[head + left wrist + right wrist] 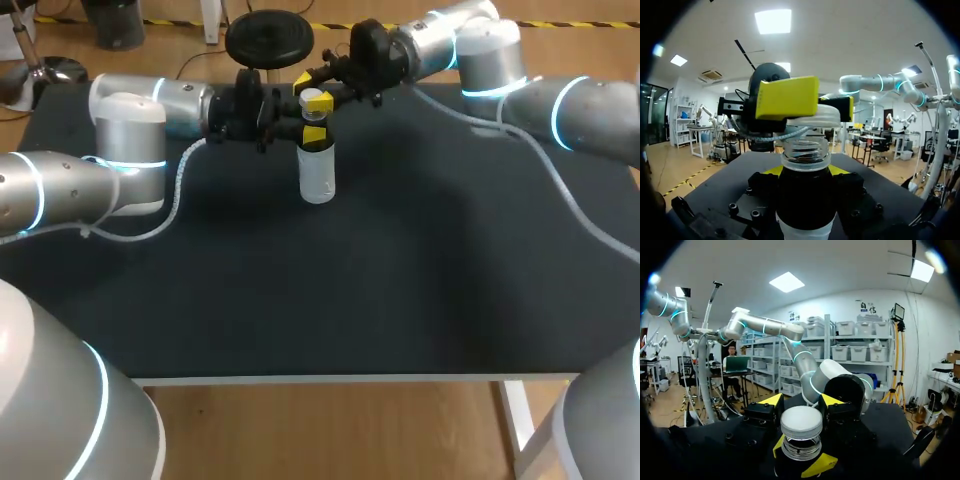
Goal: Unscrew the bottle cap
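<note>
A bottle with a white lower body and a dark upper part stands upright at the far middle of the black table. My left gripper comes in from the left and is shut on the dark upper part, just under the bare threaded neck. My right gripper comes in from the right and is shut on the white cap, which sits right above the neck. Under the right wrist the cap lies between my right fingers, with the neck threads and the left gripper's yellow tips below it.
A white cable hangs from the left arm to the table, and another cable trails from the right arm. The table's front edge is near me. Both arms cross the far part of the table.
</note>
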